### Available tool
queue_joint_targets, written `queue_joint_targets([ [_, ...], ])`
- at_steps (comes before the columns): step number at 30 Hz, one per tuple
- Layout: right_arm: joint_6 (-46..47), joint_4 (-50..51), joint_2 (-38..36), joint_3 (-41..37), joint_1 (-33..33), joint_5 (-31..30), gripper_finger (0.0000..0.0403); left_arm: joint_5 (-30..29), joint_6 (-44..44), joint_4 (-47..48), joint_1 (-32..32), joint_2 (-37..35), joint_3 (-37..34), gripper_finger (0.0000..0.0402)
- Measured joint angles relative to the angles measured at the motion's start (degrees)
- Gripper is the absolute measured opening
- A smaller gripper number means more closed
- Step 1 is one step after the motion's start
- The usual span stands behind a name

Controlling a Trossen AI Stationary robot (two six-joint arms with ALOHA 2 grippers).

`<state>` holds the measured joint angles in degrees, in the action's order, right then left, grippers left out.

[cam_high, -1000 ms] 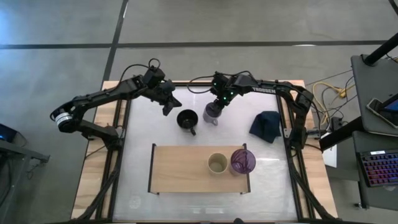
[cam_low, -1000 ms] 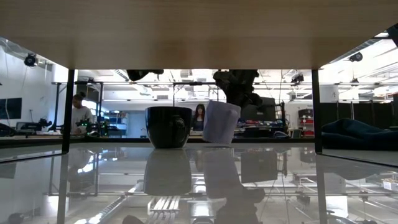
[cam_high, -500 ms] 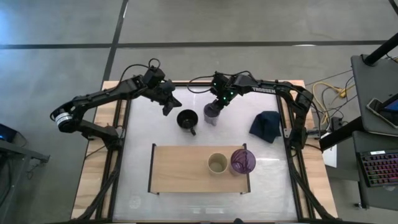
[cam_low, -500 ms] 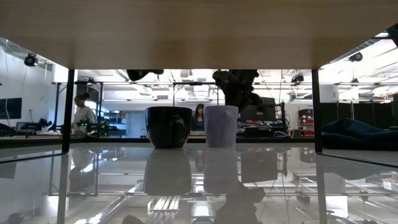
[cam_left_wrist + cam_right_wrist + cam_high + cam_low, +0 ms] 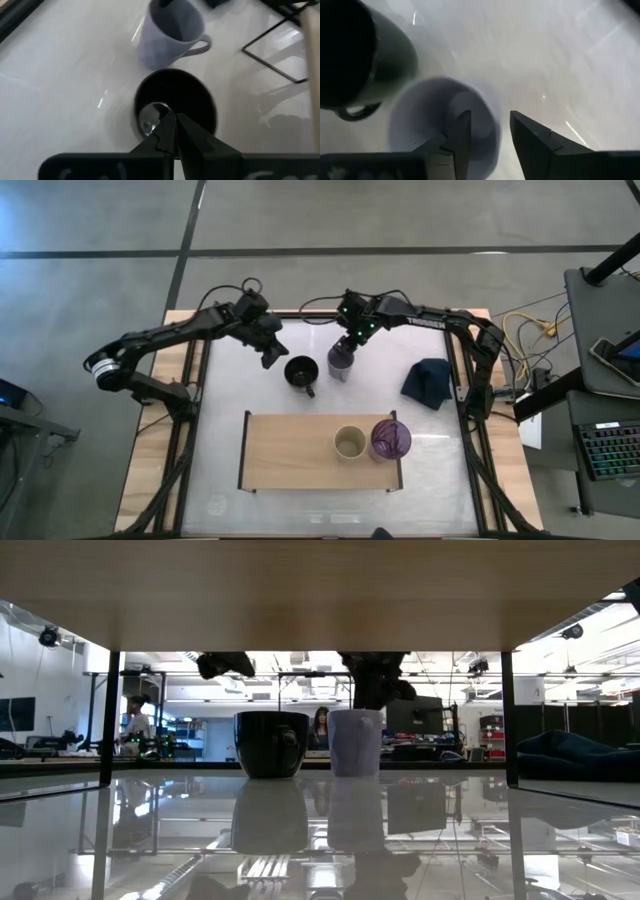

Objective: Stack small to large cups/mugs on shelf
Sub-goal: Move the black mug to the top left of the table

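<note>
Half the job looked done: on the light-wood shelf (image 5: 290,452) stood the cream cup (image 5: 349,442) beside the translucent purple cup (image 5: 390,439). Behind it on the tabletop (image 5: 230,390) sat the glossy black mug (image 5: 300,372) and matte grey-lavender mug (image 5: 341,363), upright, just apart. The right end effector (image 5: 351,340) hovered open astride the lavender rim; the left end effector (image 5: 270,352), pinched closed, waited near the black mug

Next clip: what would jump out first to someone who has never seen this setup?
Two mugs side by side on the white table behind the shelf: the black mug and the grey-lavender mug, with the right gripper open over the grey one's rim. On the shelf, the cream cup and purple cup stand at its right end.
</note>
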<state>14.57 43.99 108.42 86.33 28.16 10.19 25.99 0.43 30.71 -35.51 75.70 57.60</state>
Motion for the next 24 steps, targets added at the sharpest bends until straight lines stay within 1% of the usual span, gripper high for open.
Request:
queue_joint_targets([
  [3,-0.1,1.0,0.0,2.6,0.0,-0.3,0.0135,-0.2,-0.1,0.0,0.0,1.2,0.0,0.0002],
  [5,-0.7,2.4,0.0,4.7,0.0,-1.2,0.014,-0.2,-1.0,-0.1,0.3,2.1,0.0,0.0012],
  [13,-4.1,9.4,-0.1,13.9,0.0,-6.2,0.0151,-0.9,-1.2,-0.7,1.5,6.0,0.2,0.0081],
  [16,-4.2,10.4,-0.1,16.6,0.0,-6.9,0.0149,-2.1,-0.5,-1.1,1.6,7.2,0.2,0.0097],
  [24,-4.7,11.8,-0.1,21.1,0.0,-7.4,0.0146,-5.6,0.1,-1.3,1.9,11.9,0.2,0.0103],
])
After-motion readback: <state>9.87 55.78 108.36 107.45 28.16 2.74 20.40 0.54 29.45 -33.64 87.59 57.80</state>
